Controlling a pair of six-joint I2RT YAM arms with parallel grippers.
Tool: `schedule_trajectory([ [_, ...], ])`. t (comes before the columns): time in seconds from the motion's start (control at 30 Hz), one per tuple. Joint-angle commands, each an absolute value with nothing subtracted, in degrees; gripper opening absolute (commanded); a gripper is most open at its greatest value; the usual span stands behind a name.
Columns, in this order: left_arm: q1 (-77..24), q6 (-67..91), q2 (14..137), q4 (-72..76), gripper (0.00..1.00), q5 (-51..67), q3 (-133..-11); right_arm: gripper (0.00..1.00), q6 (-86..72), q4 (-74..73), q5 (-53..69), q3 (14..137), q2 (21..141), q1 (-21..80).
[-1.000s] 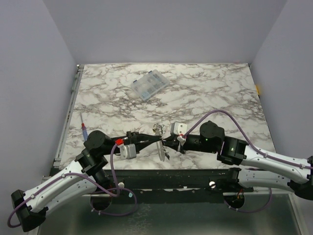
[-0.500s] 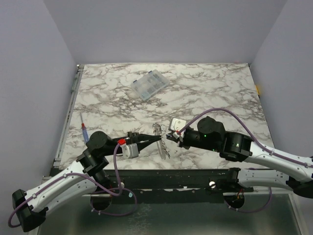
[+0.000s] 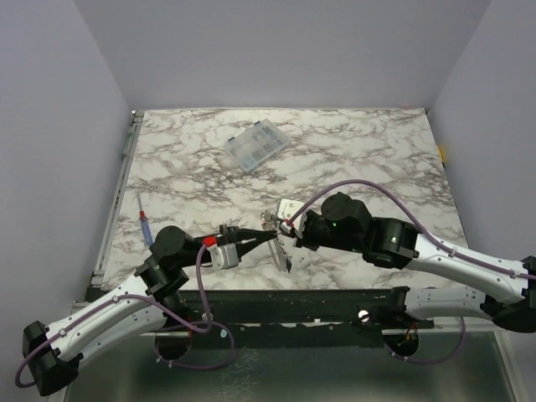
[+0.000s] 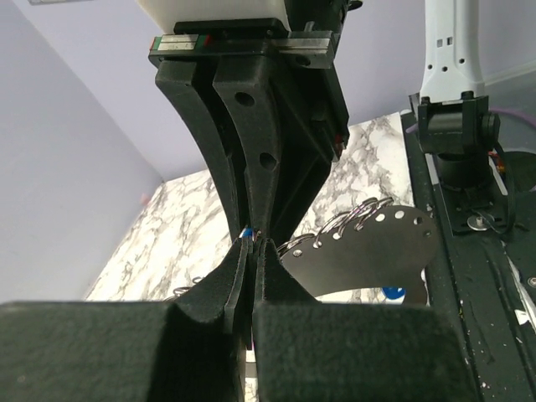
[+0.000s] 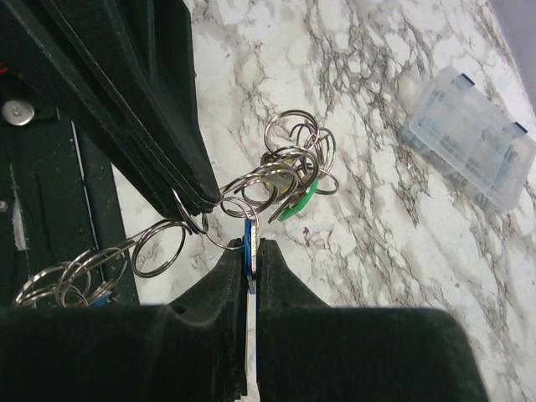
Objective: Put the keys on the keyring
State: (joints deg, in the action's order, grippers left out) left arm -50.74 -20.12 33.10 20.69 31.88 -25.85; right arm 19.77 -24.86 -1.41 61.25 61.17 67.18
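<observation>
While the blue key (image 5: pixel 248 237) sits pinched by its coloured head between the closed fingers of the right gripper (image 5: pixel 250 251), its pale shaft runs back between the pads and out of sight. The head pokes out beyond the fingertips and touches a loose chain of metal split rings (image 5: pixel 293 159). A green key (image 5: pixel 299 201) hangs among those rings, just beyond the blue one.

The rings trail off to the left of the right wrist view, towards the keyring (image 4: pixel 368 255). From the left wrist it shows as a flat grey plate with a row of small holes along its upper edge and rings threaded through them. A second blue head peeps out under its lower edge. Whether the plate rests on the surface or hangs from the rings I cannot tell.

The left gripper (image 4: pixel 251 248) is pressed fully closed, its tips meeting the rings right beside the blue key and facing the right gripper tip to tip. Whether a wire is actually nipped between its pads I cannot tell.

All this sits near the front edge of the marble table (image 3: pixel 377 159). A clear compartment box (image 3: pixel 257 145) lies well apart towards the back, and a red-and-blue screwdriver (image 3: pixel 145 224) lies at the left edge.
</observation>
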Motion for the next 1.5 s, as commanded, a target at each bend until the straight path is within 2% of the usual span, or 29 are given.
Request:
schedule_trajectory([
  [0.0, -51.01, -18.53, 33.76, 25.01, 0.00, 30.59, -25.25, 0.01, 21.26, -26.63, -0.79, 63.66, 62.21, 67.15],
  [0.73, -51.06, -17.57, 33.57, 25.13, 0.00, 25.93, -23.64, 0.01, 23.07, -33.66, -1.44, 68.75, 63.41, 67.32],
  [1.47, -51.00, -16.86, 34.11, 25.14, 0.00, 26.50, -23.31, 0.01, 24.95, -33.09, -4.58, 71.77, 66.65, 68.20],
])
